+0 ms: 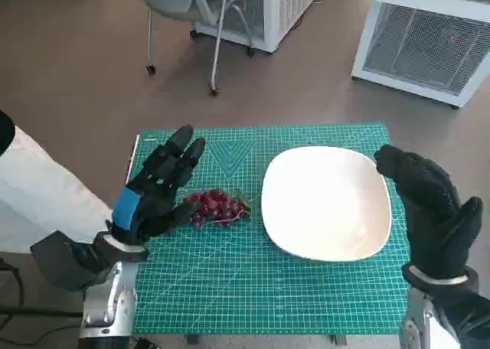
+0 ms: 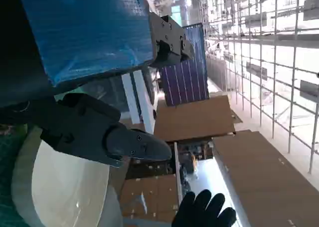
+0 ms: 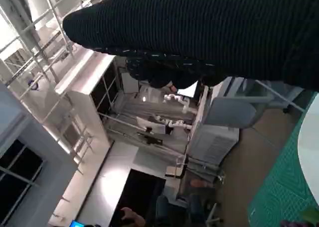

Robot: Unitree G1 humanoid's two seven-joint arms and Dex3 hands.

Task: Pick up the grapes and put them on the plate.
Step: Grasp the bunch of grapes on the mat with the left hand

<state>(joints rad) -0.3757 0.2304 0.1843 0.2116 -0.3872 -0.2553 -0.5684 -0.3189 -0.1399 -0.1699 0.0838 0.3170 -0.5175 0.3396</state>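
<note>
We see the grapes (image 1: 216, 207) lying on the green mat (image 1: 253, 288) beside the bare plate (image 1: 325, 202), unlifted; our left hand (image 1: 157, 187) hovers spread, seemingly not gripping, the right hand (image 1: 432, 211) empty.

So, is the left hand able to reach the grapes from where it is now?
Probably yes. The left hand is well above the grapes on the green mat, fingers apart and holding nothing. Nothing lies between them; the plate sits on the far side of the grapes.
</note>
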